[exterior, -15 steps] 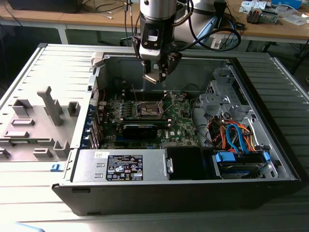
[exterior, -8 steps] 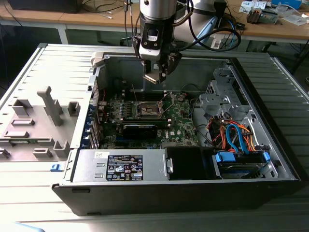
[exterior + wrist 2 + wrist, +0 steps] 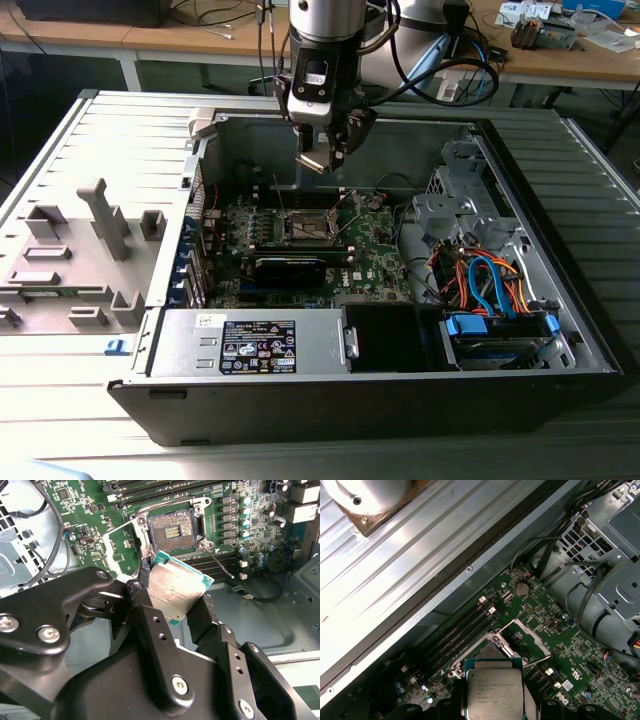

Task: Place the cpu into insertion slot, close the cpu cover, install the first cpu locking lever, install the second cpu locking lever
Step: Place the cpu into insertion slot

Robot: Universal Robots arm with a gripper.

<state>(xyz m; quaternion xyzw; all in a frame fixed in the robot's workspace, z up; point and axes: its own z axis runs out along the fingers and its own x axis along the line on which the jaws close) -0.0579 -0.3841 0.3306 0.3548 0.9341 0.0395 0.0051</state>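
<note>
One cpu [image 3: 180, 585] is all the gripper [image 3: 172, 599] has. Its two black fingers [image 3: 150, 625] are closed on opposite edges of the cpu, whose silver face shows in both wrist views. It hangs in mid-air over the open case [image 3: 400, 392], above the green board [image 3: 378, 255], touching nothing but the fingers. In the exterior view the cpu [image 3: 313, 160] looks tipped rather than level.

Below it, well apart, lies the slot [image 3: 172, 530], open, its dark centre bare. The cover [image 3: 535, 640] is swung open at one side of the slot, and a thin wire lever [image 3: 220, 562] juts out free near another side.

To my eye the placing has not begun, and plenty could spoil it. The grip is on thin edges only, so a jolt might let the cpu slide or twist between the fingers. If it comes down as tipped as it looks, a corner would meet the slot first and could bend the fine contacts there. If it is turned the wrong way round, it would not seat at all. The open cover and the loose lever stand close to the path. A finger brushing either could knock it across the slot or catch the cpu's edge.
</note>
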